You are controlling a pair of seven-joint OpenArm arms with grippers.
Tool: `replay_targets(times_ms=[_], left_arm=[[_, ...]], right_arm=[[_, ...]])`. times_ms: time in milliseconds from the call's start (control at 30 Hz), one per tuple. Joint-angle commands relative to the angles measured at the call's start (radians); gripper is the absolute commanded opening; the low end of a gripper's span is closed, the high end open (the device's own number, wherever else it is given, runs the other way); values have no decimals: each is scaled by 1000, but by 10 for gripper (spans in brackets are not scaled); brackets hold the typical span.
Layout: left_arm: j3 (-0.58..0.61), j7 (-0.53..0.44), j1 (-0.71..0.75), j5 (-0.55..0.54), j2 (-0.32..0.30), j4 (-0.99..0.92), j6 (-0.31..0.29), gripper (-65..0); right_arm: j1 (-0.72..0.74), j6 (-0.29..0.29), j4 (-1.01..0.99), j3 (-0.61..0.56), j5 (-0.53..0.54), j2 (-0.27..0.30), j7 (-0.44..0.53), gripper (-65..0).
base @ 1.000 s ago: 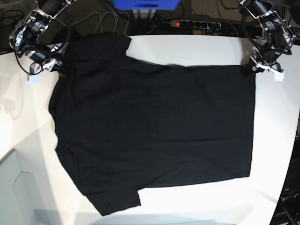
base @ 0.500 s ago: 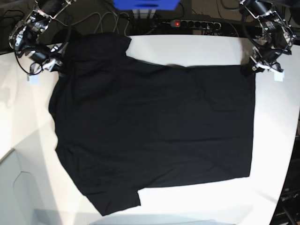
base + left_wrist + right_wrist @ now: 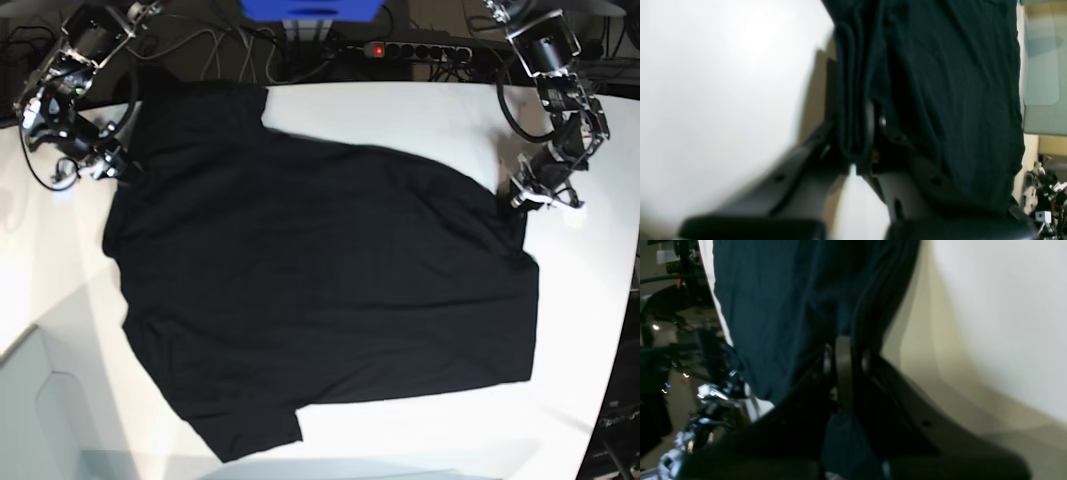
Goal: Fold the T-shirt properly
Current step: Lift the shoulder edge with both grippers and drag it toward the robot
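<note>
We grip the T-shirt point(image 3: 320, 290) on the table point(image 3: 420, 110): left hand point(image 3: 520, 197) clenched at 3 o'clock, right hand point(image 3: 112, 165) at 9.

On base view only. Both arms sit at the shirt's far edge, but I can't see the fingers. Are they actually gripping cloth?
Observer: Left wrist view: the left gripper is shut on a bunched fold of the T-shirt, several layers pinched together.
Operator: And the other side?
Observer: Right wrist view: the right gripper is shut too, with dark cloth wedged between its fingers.
Operator: Any cloth hanging loose past the grip?
Observer: On the right, a bit of fabric pokes out behind the pinch toward the camera. On the left, the fold ends right at the fingers.
</note>
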Motion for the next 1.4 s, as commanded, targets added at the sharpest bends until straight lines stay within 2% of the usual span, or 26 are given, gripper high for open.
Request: replay_targets(times_ms=[0,100,200,267,333,433,500,567,667,767,800,867,900,933,967,1033,1100,1133,1200,1233,1300,1367], left_arm=[[6,79,47,158,12,-37,85,-633],[44,16,47,171,9,-30,75,-633],[46,-61,47,171,9,-29,75,-636],[49,-70,57,147,13,0,73,-637],[38,-75,119,98,15,29,73,-637],[-48,-121,320,-25,21,126,67,-637],[-81,-156,416,-79,50,194,28,-637],[-71,-144,424,-109,56,261,5,-637],[-72,-104,346,-91,21,278,36,-637],[-71,-21,338,-69,47,361,71,-637],[-77,-4,350,-71,50,390,70,-638],[-141,-9,493,-65,55,447,25,-644],[-186,-26,568,-69,75,493,-18,-647],[-200,-42,602,-69,122,577,-51,-646],[-196,-53,624,-57,167,663,-73,-646],[-203,-64,657,7,168,751,-65,-646],[-195,-76,576,102,128,823,-62,-646],[-183,-76,545,158,131,870,-62,-646],[-121,-53,527,283,193,968,-62,-646],[-98,-52,532,329,202,973,-71,-646],[-88,-87,573,391,187,956,-85,-646],[-112,-151,716,382,210,924,-169,-646]], right_arm=[[-8,-9,-89,-48,-108,-80,7,-650],[7,-9,-81,-120,-108,-79,70,-650],[54,-9,-94,-130,-107,-40,153,-650],[50,-9,-40,-135,-102,-36,211,-650],[-10,-9,95,-167,-107,-39,213,-650],[-209,-9,416,-221,-111,-62,225,-650],[-291,-6,516,-233,-119,-66,266,-650],[-300,-4,554,-247,-133,-62,291,-650],[-208,-8,503,-336,-153,-76,294,-650],[-151,-9,407,-388,-165,-16,300,-650],[-166,-9,437,-393,-167,-19,291,-650],[-323,-9,585,-393,-173,-53,312,-650],[-392,-6,652,-394,-174,-54,355,-650],[-440,-4,695,-394,-180,-31,414,-650],[-479,-4,732,-397,-188,-4,480,-650],[-521,-6,824,-417,-211,-8,538,-650],[-440,-11,858,-489,-253,-20,532,-650],[-409,-11,852,-508,-283,0,524,-650],[-381,-11,824,-526,-355,50,518,-650],[-387,-11,826,-531,-389,52,521,-650],[-479,-11,884,-555,-441,7,520,-650],[-610,-8,885,-543,-444,7,544,-650]])
